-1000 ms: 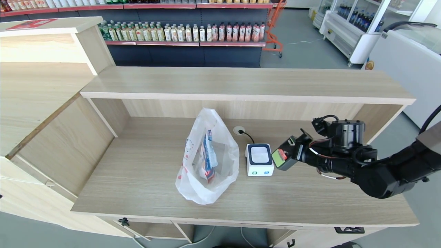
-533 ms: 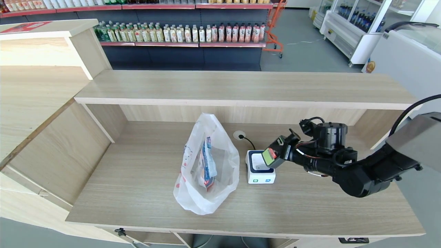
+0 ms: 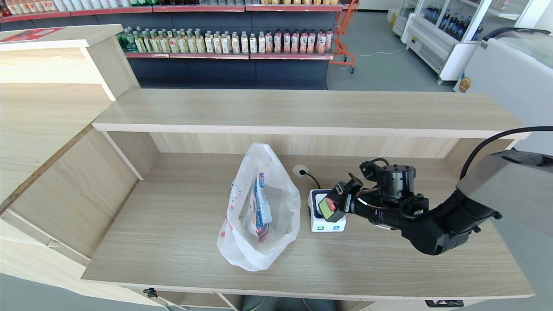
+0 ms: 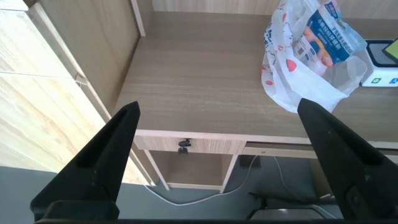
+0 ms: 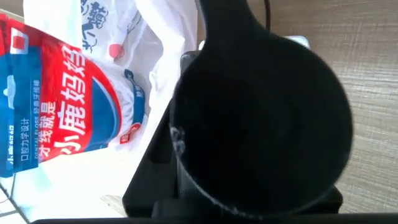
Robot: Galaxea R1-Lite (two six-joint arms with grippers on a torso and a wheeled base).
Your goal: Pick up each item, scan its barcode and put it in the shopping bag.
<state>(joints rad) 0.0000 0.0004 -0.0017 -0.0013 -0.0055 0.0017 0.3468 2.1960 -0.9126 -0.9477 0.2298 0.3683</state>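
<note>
**A:** Surface [image 3: 173,242]?
**B:** Pale wood, carrying bag and scanner.
**A:** Bag [image 3: 276,203]?
**B:** White plastic, standing upright; blue-and-red packet [image 3: 260,203] inside.
**A:** Scanner [image 3: 322,224]?
**B:** White, just beside bag, cabled at the back.
**A:** Box [image 3: 326,208]?
**B:** Small, green and red, tilted over scanner; contact cannot be told. Pinched by right fingers [image 3: 344,195].
**A:** Left fingers [image 4: 106,162]?
**B:** Spread wide, empty, off surface's near edge, well apart from bag.

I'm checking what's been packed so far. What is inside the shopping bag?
Through the thin shopping bag one blue, red and white packet shows, standing on end. The bag's folds blur its lower part, so whether anything else lies at the bottom cannot be told.
</note>
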